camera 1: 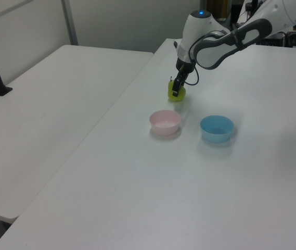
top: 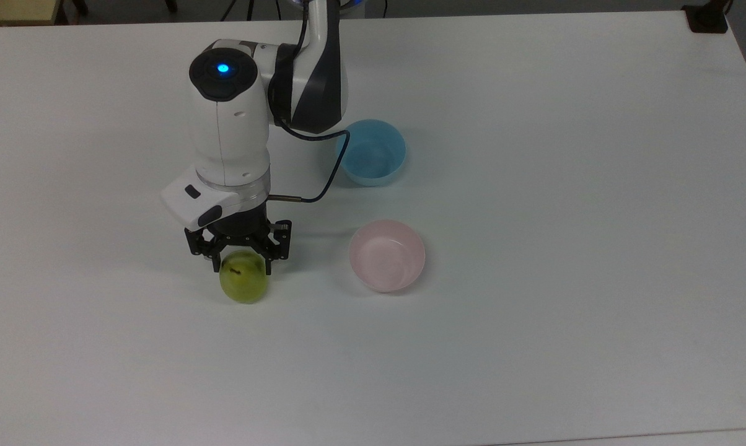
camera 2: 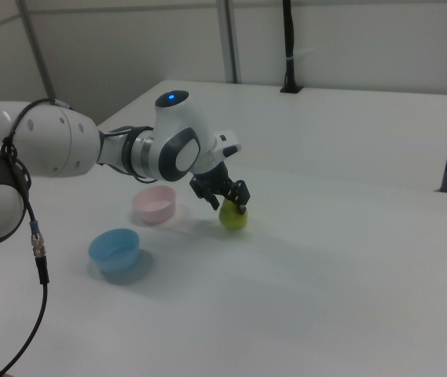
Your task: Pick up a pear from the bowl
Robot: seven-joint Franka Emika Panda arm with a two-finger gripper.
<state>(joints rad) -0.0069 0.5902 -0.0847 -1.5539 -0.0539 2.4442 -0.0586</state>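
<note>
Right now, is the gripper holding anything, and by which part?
The gripper sits around the pear's stem end on the table; whether it grips cannot be told.

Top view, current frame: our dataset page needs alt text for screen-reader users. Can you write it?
A white robot arm's hand sits over a yellow-green pear on a white table. To the top view's right stand an empty pink bowl and, farther back, an empty light blue bowl.

White arm (top: 230,142), black tool (top: 240,257)

Pear (top: 243,284) on table (top: 534,322), beside bowl (top: 386,254)
</note>
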